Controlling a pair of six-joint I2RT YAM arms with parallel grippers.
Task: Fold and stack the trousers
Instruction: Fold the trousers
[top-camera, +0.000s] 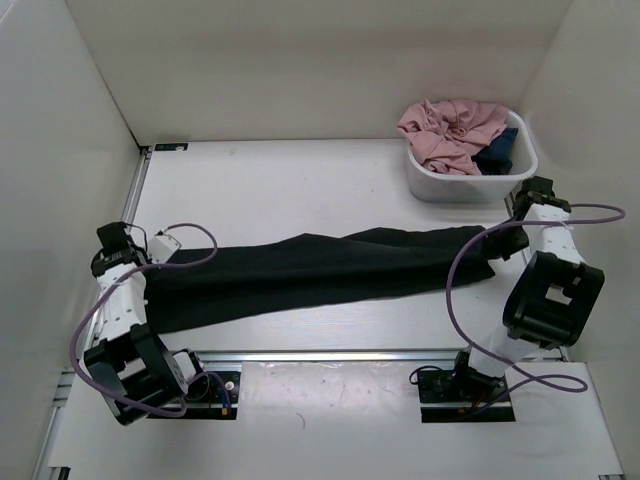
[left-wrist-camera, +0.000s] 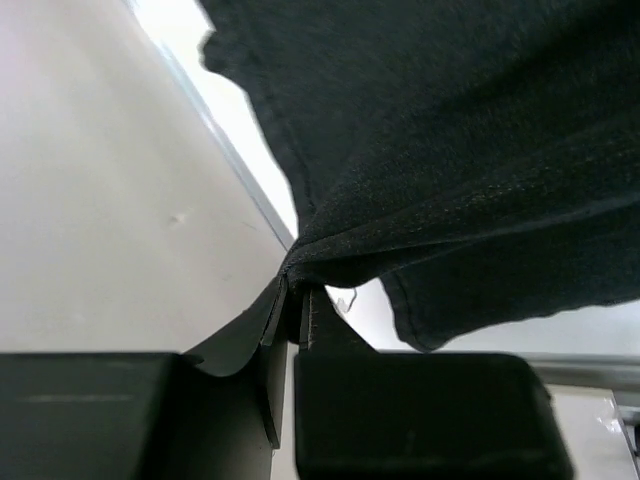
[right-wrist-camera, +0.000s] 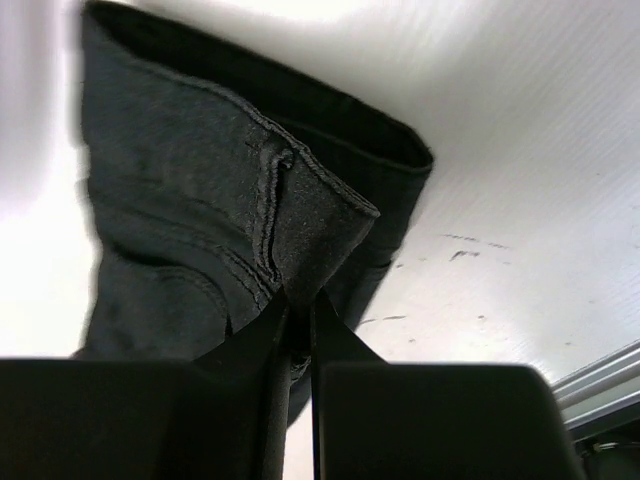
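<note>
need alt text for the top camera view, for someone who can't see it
Black trousers lie stretched across a white table, the left gripper pinching one end and the right gripper the other. A white tub at the far right holds a pink garment and a dark blue garment.

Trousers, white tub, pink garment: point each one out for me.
trousers (top-camera: 300, 272), top external view, middle of the black legs.
white tub (top-camera: 455, 188), top external view, near wall.
pink garment (top-camera: 448, 128), top external view, middle of the crumpled heap.
</note>
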